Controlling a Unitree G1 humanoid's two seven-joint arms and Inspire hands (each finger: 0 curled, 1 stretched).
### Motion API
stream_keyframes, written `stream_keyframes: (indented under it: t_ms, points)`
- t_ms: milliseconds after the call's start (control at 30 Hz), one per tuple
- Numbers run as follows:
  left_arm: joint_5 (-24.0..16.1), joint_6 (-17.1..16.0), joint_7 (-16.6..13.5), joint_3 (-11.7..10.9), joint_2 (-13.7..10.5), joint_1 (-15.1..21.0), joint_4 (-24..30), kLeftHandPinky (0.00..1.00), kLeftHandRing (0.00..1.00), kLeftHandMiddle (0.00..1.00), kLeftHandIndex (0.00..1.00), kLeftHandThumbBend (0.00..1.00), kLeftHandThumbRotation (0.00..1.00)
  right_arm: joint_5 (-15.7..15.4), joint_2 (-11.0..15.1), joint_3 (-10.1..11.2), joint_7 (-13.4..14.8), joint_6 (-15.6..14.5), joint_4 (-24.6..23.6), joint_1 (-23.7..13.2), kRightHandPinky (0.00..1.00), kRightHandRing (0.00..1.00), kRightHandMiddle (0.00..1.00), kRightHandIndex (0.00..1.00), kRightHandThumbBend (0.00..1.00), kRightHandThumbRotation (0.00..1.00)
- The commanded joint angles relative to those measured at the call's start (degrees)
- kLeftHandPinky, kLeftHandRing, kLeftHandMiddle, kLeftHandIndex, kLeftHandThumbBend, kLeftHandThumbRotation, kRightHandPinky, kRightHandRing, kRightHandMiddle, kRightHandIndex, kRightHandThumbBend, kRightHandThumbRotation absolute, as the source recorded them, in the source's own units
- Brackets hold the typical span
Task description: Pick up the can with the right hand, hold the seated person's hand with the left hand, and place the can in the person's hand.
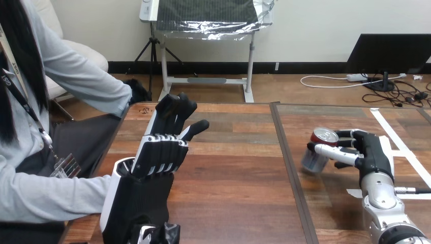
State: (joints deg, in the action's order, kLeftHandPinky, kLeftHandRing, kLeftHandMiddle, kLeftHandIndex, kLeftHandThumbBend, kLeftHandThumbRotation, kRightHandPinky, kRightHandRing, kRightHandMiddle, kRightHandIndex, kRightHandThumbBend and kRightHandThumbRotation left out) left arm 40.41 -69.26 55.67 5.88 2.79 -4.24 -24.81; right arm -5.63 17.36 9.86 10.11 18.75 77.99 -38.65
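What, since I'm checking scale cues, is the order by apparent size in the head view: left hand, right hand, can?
1. left hand, nearest the camera, which inflates it.
2. right hand.
3. can, held in the right hand.
The hands probably match in true size.

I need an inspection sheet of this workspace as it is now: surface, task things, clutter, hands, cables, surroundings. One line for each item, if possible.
Surface: wooden table, two boards with a seam between them.
Job's things: can, tilted, at the table's right side, in the right hand; whether it touches the table cannot be told.
Clutter: white tape strips stuck on the table at the right.
Hands: right hand, fingers curled round the can; left hand raised over the table's left part, fingers straight, nothing seen in it.
Cables: white and black cords on the floor at the back right; a black cable at the right arm.
Surroundings: person seated at the table's left side, one sleeve beside the left arm.
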Motion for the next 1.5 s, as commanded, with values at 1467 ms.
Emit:
stream_keyframes:
  t_ms: [1467]
  points:
    - [-37.86,-1.07,-25.19,-12.48,-3.25,4.88,1.75,0.88,0.97,0.97,0.95,0.98,0.46,1.13,1.26,-0.71,-3.04,10.38,-6.06,-5.07,0.44,0.49,0.53,0.53,0.75,0.0]
